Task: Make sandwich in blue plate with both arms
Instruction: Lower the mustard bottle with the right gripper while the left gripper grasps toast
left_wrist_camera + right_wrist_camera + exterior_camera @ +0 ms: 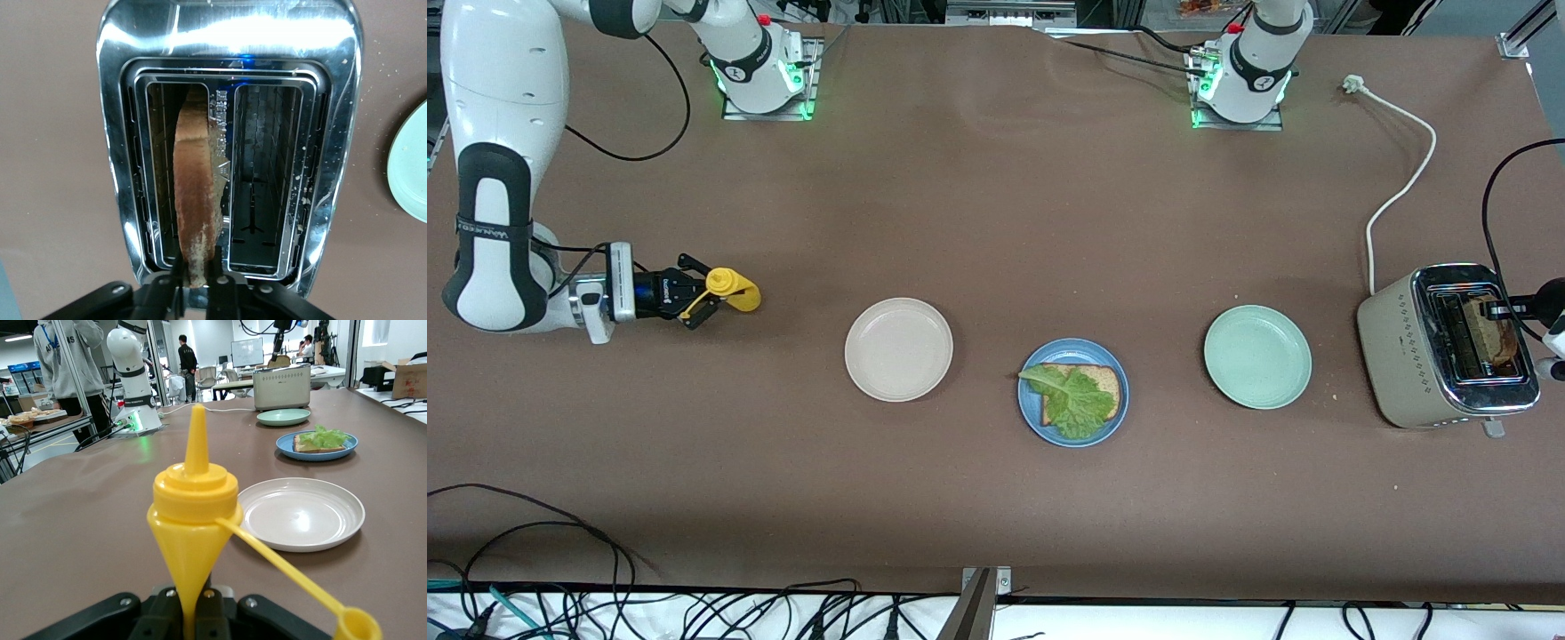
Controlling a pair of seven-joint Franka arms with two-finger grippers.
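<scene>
Brown tabletop, three plates in a row; my blue plate is the middle one and nearest the front camera, with one bread slice and a lettuce leaf laid on it, so I judge only the top slice is missing; that slice stands upright in the toaster at the left arm's end, and my left gripper pinches its edge, apparently to lift it out; my right gripper, moving well above the table at its own end, is clamped on a yellow bottle, cap hanging open
</scene>
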